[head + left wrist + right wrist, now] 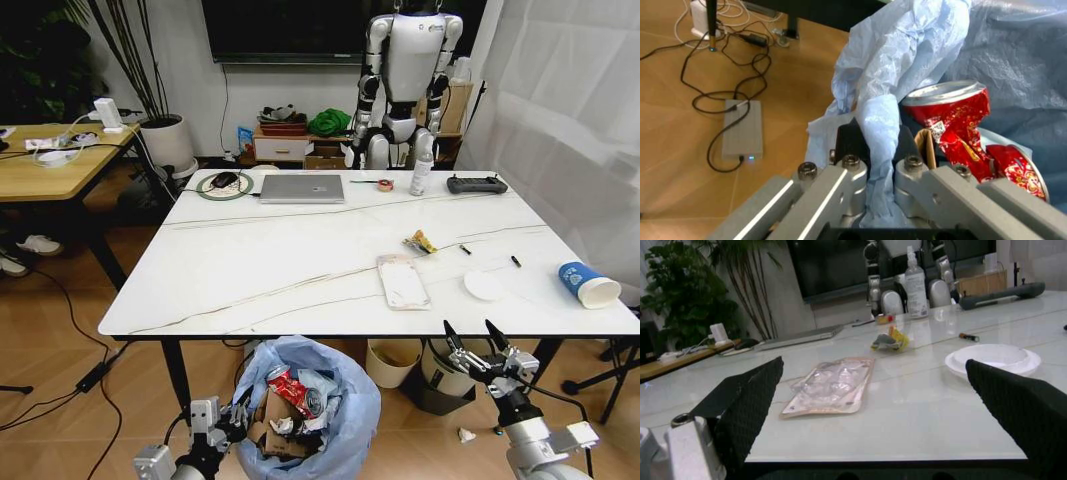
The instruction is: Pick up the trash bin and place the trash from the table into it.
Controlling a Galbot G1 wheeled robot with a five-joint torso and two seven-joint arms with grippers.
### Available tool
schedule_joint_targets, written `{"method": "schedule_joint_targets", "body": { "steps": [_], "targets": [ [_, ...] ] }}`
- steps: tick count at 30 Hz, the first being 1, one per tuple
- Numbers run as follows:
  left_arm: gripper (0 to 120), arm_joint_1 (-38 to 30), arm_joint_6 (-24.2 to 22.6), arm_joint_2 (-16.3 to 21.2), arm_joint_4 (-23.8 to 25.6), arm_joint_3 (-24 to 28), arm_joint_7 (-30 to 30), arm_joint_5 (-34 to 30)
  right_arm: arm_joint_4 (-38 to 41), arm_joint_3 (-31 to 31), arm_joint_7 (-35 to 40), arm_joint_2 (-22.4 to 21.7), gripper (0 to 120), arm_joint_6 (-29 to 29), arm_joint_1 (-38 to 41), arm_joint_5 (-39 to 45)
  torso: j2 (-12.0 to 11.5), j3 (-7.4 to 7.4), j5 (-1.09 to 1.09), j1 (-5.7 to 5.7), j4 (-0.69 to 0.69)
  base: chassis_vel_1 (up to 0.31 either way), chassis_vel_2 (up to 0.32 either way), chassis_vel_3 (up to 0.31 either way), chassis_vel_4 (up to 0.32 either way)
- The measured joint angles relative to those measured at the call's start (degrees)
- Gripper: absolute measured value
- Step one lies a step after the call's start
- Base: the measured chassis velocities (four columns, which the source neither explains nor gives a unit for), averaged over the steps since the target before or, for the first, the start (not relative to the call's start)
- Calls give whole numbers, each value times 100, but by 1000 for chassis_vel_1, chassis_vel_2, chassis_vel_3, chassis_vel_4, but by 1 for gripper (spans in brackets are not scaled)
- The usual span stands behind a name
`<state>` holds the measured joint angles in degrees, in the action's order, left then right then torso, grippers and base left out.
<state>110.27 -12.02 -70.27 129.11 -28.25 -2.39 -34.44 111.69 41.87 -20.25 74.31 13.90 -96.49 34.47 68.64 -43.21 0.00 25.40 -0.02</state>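
Note:
The trash bin (335,425), lined with a billowing blue bag, hangs below the table's (250,270) front edge. My left gripper (230,417) is shut on the bag's rim (880,125). Inside the bin lie a crushed red can (960,122), brown cardboard (272,418) and white tissue. On the table rest a pinkish blister wrapper (402,281), a yellow wrapper (420,242), a white disc (485,286) and a blue-white paper cup (588,284). My right gripper (478,343) is open at the front edge, level with the wrapper (830,387) and disc (993,359).
At the table's far side sit a grey laptop (302,188), spray bottle (422,175), tape roll (385,185), black controller (476,184) and a round mat with a mouse (224,184). A cream bin (392,362) stands under the table. A wooden desk (50,165) stands left.

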Motion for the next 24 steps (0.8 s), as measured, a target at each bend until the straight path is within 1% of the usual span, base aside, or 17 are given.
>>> {"method": "schedule_joint_targets", "body": {
  "steps": [5,9,11,13,14,15,17,18,21,22,24],
  "targets": [
    [0,2,0,-9,-4,-2,0,9,-19,-2,-80,-12,100,35,94,-154,0,0,1,1,0,-92,-82,89,77],
    [0,2,0,-14,-4,-20,0,9,120,-101,-141,-86,100,63,210,-281,0,0,2,1,-1,-27,-22,27,22],
    [0,16,-1,-18,-4,-50,-2,9,367,-243,76,-231,100,11,334,-472,0,0,-2,0,-1,0,0,0,0],
    [0,49,-2,-32,-5,-95,-4,13,657,-388,342,-511,100,-287,514,-585,0,0,-2,0,1,30,19,-7,-5],
    [0,70,-2,-54,-5,-121,-5,26,780,-474,572,-686,100,-613,647,-706,0,0,0,0,0,61,43,-26,-21],
    [0,70,-2,-54,-5,-121,-5,26,780,-474,572,-686,100,-613,647,-706,0,0,0,0,0,61,43,-26,-21],
    [0,92,-3,-86,1,-143,-5,41,880,-587,932,-902,100,-1034,833,-949,0,0,-2,0,1,0,0,0,0],
    [0,119,-2,-129,16,-166,-5,66,916,-693,1163,-1118,100,-1383,1037,-1050,0,0,-1,1,1,0,0,0,0],
    [0,178,-2,-211,42,-224,-3,102,894,-996,1591,-1471,100,-2040,1461,-934,0,0,1,1,1,0,0,0,0],
    [0,196,-2,-228,53,-259,-2,107,861,-1082,1680,-1563,100,-2198,1571,-870,0,-1,1,1,1,0,0,0,0],
    [0,204,-2,-234,58,-278,-2,108,848,-1111,1696,-1592,100,-2242,1606,-853,0,-1,0,1,1,0,0,0,0]
  ]
}}
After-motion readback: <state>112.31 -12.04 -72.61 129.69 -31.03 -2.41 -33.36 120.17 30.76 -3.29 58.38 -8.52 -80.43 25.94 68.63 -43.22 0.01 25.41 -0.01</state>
